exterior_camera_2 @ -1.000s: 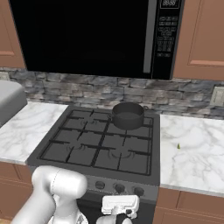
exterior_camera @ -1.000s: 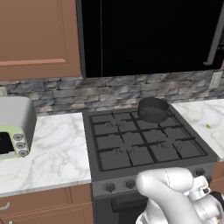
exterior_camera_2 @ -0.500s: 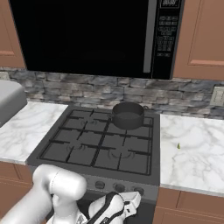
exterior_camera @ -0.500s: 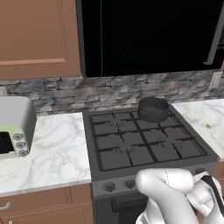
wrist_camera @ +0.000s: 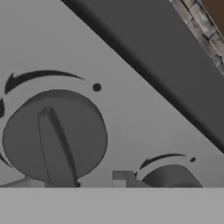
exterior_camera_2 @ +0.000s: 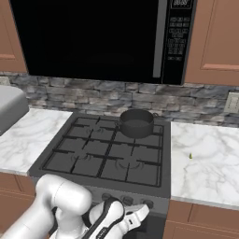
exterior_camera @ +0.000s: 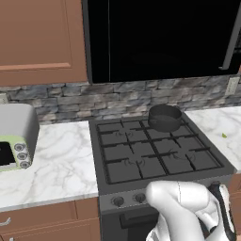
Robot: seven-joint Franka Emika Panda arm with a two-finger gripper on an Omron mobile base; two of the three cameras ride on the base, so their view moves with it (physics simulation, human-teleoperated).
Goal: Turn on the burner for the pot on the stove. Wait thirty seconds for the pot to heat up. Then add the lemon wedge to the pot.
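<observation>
Bare grates [exterior_camera: 150,155] lie open before the rear pot [exterior_camera: 164,117]

The pot [exterior_camera_2: 137,123] sits on the stove's [exterior_camera_2: 107,156] rear right burner, the lemon wedge [exterior_camera_2: 190,156] on the right worktop [exterior_camera_2: 205,163].

arm [exterior_camera_2: 60,205] folded low, hand [exterior_camera_2: 135,215] pointing forward

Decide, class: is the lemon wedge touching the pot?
Apart. Right base view: the lemon wedge lies on the counter, with bare marble separating it from the pot.
</observation>
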